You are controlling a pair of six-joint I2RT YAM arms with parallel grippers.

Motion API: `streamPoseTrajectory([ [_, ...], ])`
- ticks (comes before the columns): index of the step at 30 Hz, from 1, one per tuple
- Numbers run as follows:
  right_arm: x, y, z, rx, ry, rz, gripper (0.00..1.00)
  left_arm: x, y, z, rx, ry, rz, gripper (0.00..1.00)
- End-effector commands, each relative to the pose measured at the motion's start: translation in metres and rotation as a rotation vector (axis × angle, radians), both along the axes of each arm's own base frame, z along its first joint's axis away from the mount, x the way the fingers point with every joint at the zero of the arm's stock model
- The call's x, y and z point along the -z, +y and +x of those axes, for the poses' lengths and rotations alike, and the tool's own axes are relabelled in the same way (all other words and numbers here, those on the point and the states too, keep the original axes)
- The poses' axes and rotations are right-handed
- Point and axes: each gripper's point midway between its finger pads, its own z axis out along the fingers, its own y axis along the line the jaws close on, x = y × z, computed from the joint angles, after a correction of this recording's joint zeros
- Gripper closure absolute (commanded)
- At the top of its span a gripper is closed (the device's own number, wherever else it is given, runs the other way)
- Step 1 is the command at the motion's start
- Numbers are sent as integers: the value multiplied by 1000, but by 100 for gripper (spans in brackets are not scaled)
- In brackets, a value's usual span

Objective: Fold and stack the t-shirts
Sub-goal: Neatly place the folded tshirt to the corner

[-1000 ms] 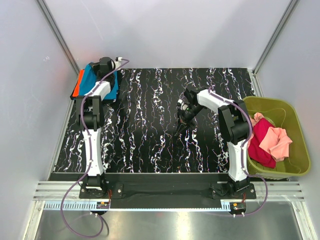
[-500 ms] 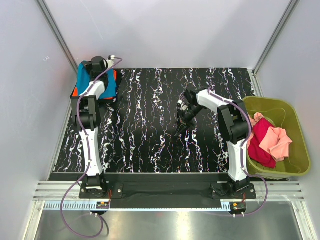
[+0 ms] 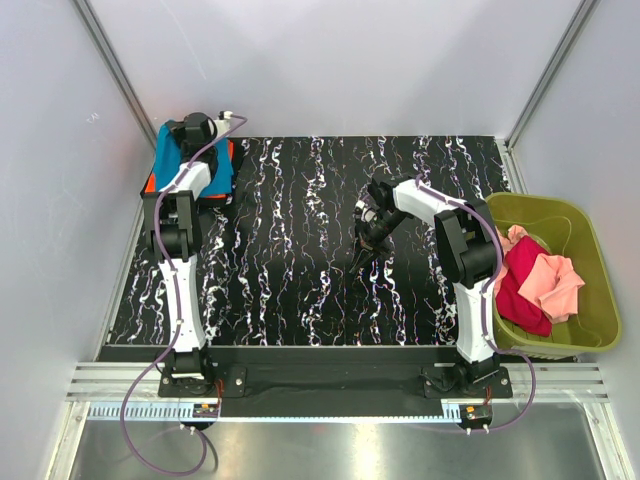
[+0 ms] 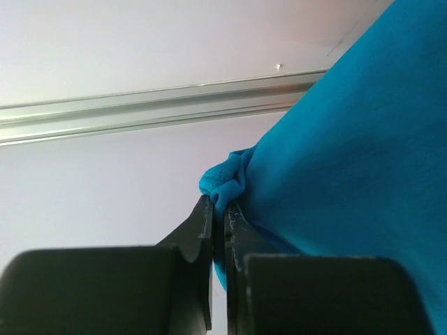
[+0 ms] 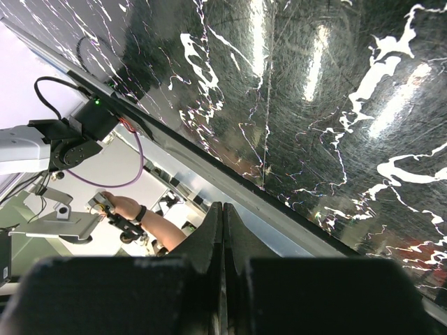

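Observation:
A teal-blue t-shirt (image 3: 168,152) lies folded on a bright orange t-shirt (image 3: 150,184) at the far left corner of the table. My left gripper (image 3: 180,130) is over that pile and shut on a bunched edge of the teal t-shirt (image 4: 349,153); the fingers (image 4: 204,223) pinch a small fold of it. My right gripper (image 3: 372,232) hovers low over the middle of the black marbled table (image 3: 300,260), shut with nothing in it (image 5: 223,209). A pink t-shirt (image 3: 553,283) and a magenta-red t-shirt (image 3: 522,292) lie crumpled in the bin.
An olive-green plastic bin (image 3: 592,262) stands off the table's right edge, beside the right arm. White walls with metal rails close the back and sides; the pile sits tight against the left wall. The right wrist view shows the table's near edge (image 5: 279,202).
The left gripper moved left and back with the teal t-shirt, sliding it over the orange one, then slowed. The right arm has not moved.

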Motion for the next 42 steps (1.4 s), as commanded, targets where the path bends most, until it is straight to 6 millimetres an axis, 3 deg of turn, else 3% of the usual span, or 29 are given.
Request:
streamPoseTrajectory([
  [1,-4,1,-2,4,17,14,99,-52,4,9,20,-157,32,100],
  [13,1,-1,-1,9,37,4,99,-45,19,13,23,-178,-3,100],
  [15,1,-1,-1,7,35,5,99,-41,20,15,31,-185,-18,91],
  [16,1,-1,-1,10,39,5,99,-40,19,15,31,-194,-17,76],
  [20,2,1,0,10,36,10,99,-64,23,15,6,-300,-105,61],
  [21,2,2,-1,8,35,13,99,-92,19,15,0,-400,-188,56],
  [22,0,2,0,9,31,16,99,-100,18,13,-5,-428,-230,51],
  [23,-1,3,0,7,26,20,99,-102,15,13,-6,-426,-273,47],
  [24,-4,4,0,5,17,29,99,-122,7,11,12,-480,-344,44],
  [27,-10,5,3,7,-10,39,99,-130,-11,5,20,-496,-472,37],
  [28,-16,6,4,5,-31,46,99,-143,-16,-3,13,-514,-491,36],
  [30,-24,6,5,6,-66,56,99,-136,-34,-11,0,-500,-576,35],
  [31,-27,5,5,7,-75,59,99,-151,-43,-22,11,-496,-611,35],
  [33,-34,4,3,6,-114,67,99,-147,-80,-30,51,-486,-713,34],
  [34,-37,3,2,13,-124,68,99,-159,-95,-44,77,-470,-753,35],
  [35,-40,2,2,17,-138,71,99,-162,-126,-50,130,-447,-797,34],
  [37,-47,1,-3,31,-171,86,99,-140,-166,-65,168,-365,-953,34],
  [38,-49,0,-4,37,-186,88,99,-160,-197,-84,230,-364,-1026,34],
  [39,-53,-2,-7,41,-223,91,99,-144,-223,-95,248,-314,-1161,34],
  [40,-56,-4,-9,54,-235,85,99,-143,-239,-109,263,-286,-1229,32],
  [41,-51,-10,-16,59,-237,63,99,-164,-267,-134,333,-286,-1307,30],
  [42,-61,-11,-17,66,-288,77,99,-141,-291,-152,335,-217,-1419,29],
])
